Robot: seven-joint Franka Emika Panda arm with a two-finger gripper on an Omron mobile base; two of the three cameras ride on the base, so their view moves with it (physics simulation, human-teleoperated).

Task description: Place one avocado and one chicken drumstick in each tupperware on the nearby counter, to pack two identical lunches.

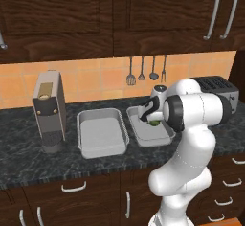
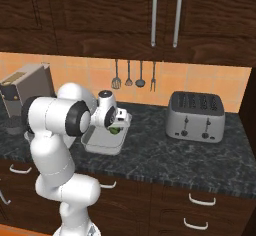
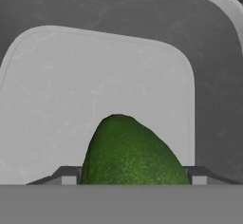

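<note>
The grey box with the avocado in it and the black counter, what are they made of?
The grey box looks like smooth matte plastic: plain grey, with rounded corners and soft walls. The avocado has a bumpy, pebbly green skin. The counter looks like polished stone, black with grey veins. It is a rendered picture, so this is only how they look.

Avocado (image 3: 133,154): lower end cut off at the hand view's bottom; mostly hidden behind the arm in both base views. Right tupperware (image 1: 143,136): partly hidden by the arm. Whether the fingers touch the avocado cannot be told.
</note>
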